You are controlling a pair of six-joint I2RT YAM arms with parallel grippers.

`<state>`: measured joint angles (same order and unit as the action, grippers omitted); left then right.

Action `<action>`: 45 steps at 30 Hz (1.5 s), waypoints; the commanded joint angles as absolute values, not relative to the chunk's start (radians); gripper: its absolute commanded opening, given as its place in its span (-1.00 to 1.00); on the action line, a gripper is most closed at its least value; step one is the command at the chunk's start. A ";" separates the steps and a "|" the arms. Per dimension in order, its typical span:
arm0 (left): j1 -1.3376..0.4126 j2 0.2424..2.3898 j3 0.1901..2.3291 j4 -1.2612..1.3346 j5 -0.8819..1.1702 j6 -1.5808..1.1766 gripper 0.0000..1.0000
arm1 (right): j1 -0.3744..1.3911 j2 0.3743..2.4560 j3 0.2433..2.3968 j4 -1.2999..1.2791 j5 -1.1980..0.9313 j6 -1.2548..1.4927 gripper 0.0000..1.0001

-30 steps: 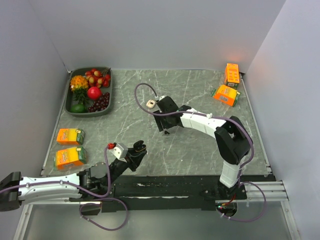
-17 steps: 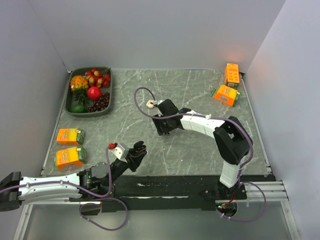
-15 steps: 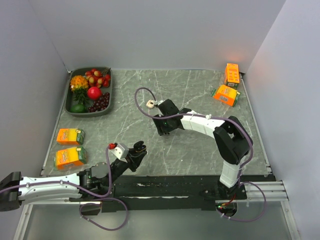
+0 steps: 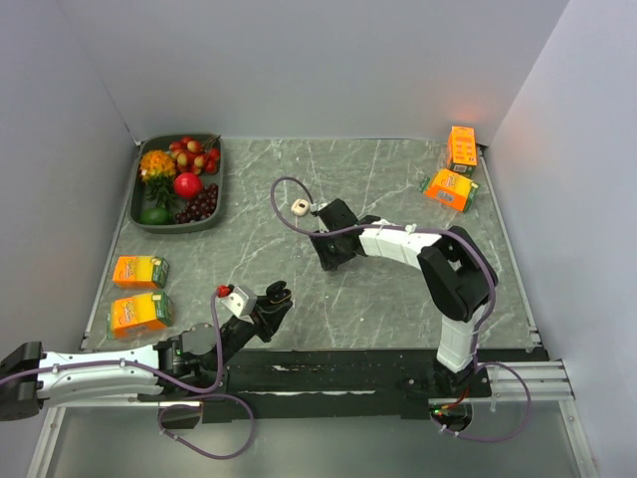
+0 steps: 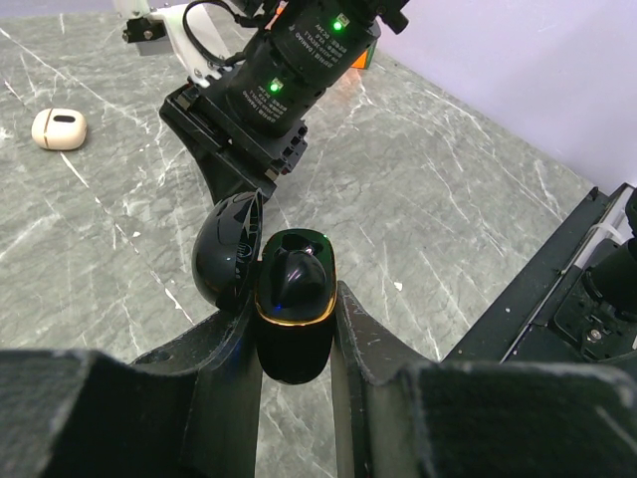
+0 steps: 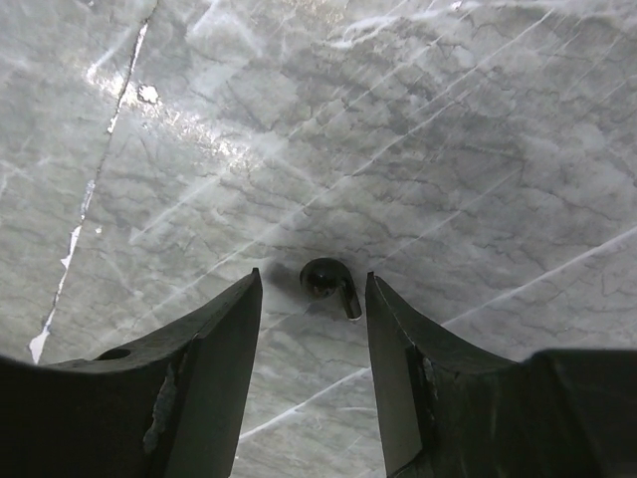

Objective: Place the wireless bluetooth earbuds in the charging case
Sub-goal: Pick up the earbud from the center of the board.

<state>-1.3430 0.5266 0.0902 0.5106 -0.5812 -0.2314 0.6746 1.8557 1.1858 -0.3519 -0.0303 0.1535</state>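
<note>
The left tool is raised near the front edge of the counter, clamped on the charging case. The case is black and glossy with a gold band around its mouth. It stands upright between the two fingers, with its lid swung open to the left. A small blue light glows inside the mouth, but I cannot tell whether anything sits in the hollow.

The right tool reaches out over the middle of the counter and points down at the marbled surface. Its jaws stand partly apart and hold nothing. One earbud, small and black with a short stem, lies flat on the counter in the gap between the fingertips. It is a little nearer the right-hand one in the wrist view and touches neither. From above, this tool hides the earbud.

Beyond the right tool lies a small white case, closed and flat on the counter. A dark tray of fruit fills the far left corner. Two orange cartons lie below it on the left side. Two more cartons are at the far right, well apart from both tools.
</note>
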 commanded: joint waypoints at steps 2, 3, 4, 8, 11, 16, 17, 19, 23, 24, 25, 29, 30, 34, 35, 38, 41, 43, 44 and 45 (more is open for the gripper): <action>-1.347 0.522 0.106 0.541 -0.588 -0.249 -0.98 | 0.666 1.890 1.212 -0.324 -0.049 0.135 0.06; -1.348 0.522 0.106 0.540 -0.588 -0.249 -0.97 | 0.666 1.891 1.212 -0.325 -0.049 0.135 0.06; -1.347 0.522 0.106 0.540 -0.588 -0.249 -0.97 | 0.666 1.896 1.213 -0.324 -0.049 0.135 0.05; -1.347 0.523 0.109 0.537 -0.588 -0.249 -0.97 | 0.666 1.899 1.216 -0.319 -0.048 0.133 0.03; -1.348 0.525 0.104 0.541 -0.588 -0.250 -0.97 | 0.666 1.905 1.227 -0.327 -0.041 0.127 0.01; -1.347 0.532 0.104 0.551 -0.588 -0.249 -0.97 | 0.666 1.917 1.242 -0.336 -0.040 0.118 -0.06; -1.347 0.534 0.104 0.551 -0.588 -0.249 -0.97 | 0.666 1.919 1.244 -0.340 -0.040 0.115 -0.08; -1.348 0.537 0.104 0.551 -0.589 -0.249 -0.97 | 0.666 1.922 1.244 -0.341 -0.041 0.114 -0.17; -1.347 0.535 0.101 0.554 -0.588 -0.250 -0.97 | 0.666 1.925 1.244 -0.344 -0.038 0.109 -0.30; -1.347 0.535 0.101 0.554 -0.589 -0.249 -0.97 | 0.666 1.927 1.243 -0.345 -0.038 0.110 -0.32; -1.347 0.537 0.103 0.552 -0.591 -0.249 -0.97 | 0.667 1.927 1.243 -0.344 -0.040 0.110 -0.37; -1.347 0.537 0.101 0.554 -0.589 -0.249 -0.97 | 0.666 1.922 1.235 -0.342 -0.038 0.110 -0.52; -1.347 0.538 0.101 0.554 -0.589 -0.249 -0.97 | 0.667 1.921 1.232 -0.344 -0.038 0.110 -0.61; -1.347 0.538 0.103 0.555 -0.589 -0.249 -0.97 | 0.666 1.913 1.227 -0.345 -0.029 0.121 -1.00; -1.347 0.538 0.101 0.555 -0.592 -0.249 -0.97 | 0.666 1.904 1.221 -0.342 -0.026 0.126 -1.00; -1.347 0.541 0.103 0.555 -0.589 -0.249 -0.97 | 0.667 1.870 1.207 -0.328 -0.015 0.150 -1.00; -1.347 0.543 0.104 0.555 -0.592 -0.249 -0.97 | 0.666 1.804 1.169 -0.299 -0.002 0.181 -1.00; -1.348 0.542 0.103 0.557 -0.595 -0.249 -0.97 | 0.666 1.761 1.151 -0.275 0.021 0.209 -1.00; -1.347 0.543 0.104 0.558 -0.595 -0.247 -0.97 | 0.664 1.714 1.134 -0.267 0.026 0.218 -1.00; -1.347 0.545 0.104 0.563 -0.598 -0.245 -0.97 | 0.663 1.688 1.121 -0.252 0.029 0.236 -1.00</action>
